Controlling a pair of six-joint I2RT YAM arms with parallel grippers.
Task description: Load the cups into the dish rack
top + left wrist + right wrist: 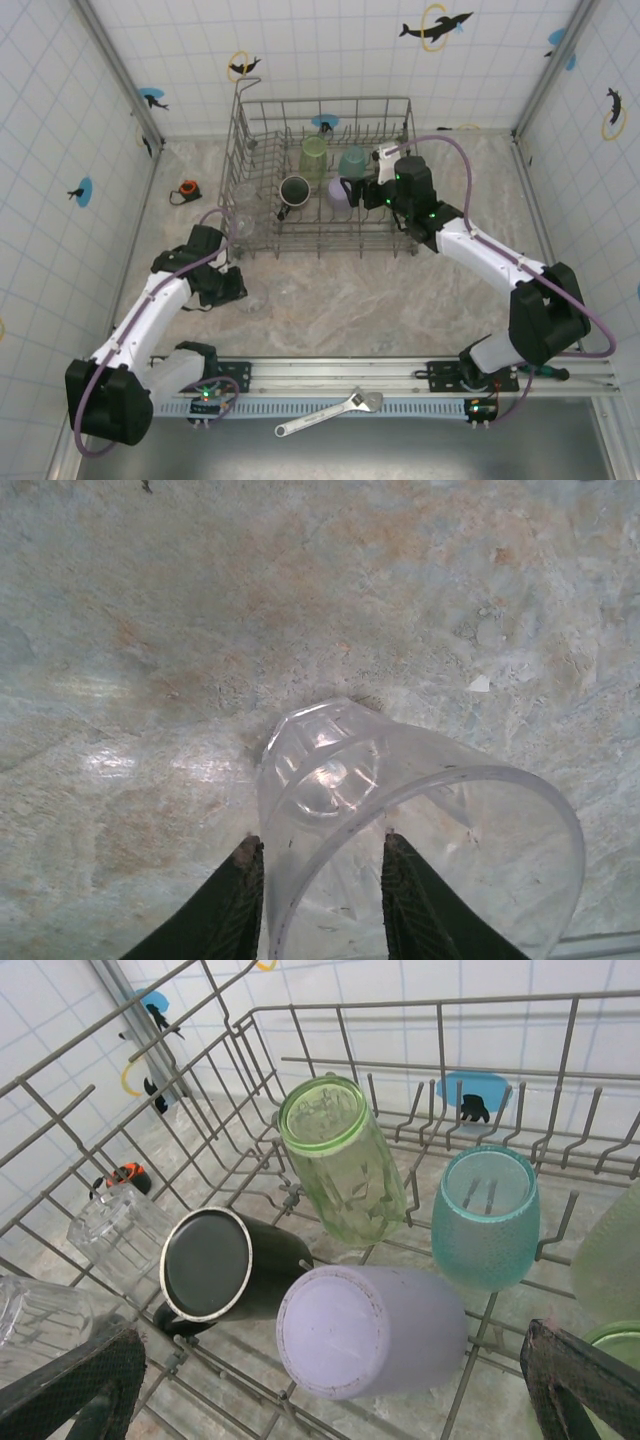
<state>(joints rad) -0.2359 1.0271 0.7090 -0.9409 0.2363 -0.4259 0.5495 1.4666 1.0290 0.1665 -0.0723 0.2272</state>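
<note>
The cup in hand is a small clear colourless plastic tumbler (440,800). It stands upright on the marbled tabletop (400,300), near the left side and in front of the large grey wire dish rack (325,100), apart from it. Its open mouth faces the left gripper (322,845) and its base points away, so the long axis runs almost in line with the fingers, turned a little to one side.

In the left wrist view one dark finger (235,905) stands just outside the cup's wall near the rim. The other is seen through the clear plastic and seems to be inside the mouth. The fingers are partly closed with the wall between them, and I cannot tell if they already pinch it.

The left arm is clearly the nearer one. The right gripper (330,1355) hangs over the rack with its fingers spread wide and nothing between them. Under it, inside the rack, lie a translucent green cup (345,1160), a teal cup (487,1215), a lavender cup (370,1330) and a black cup (225,1265).

Two more clear cups are inside the rack, at its left side.

I judge that the grip on the thin rim wall must be firm before lifting, because the smooth plastic may slip or rotate.
</note>
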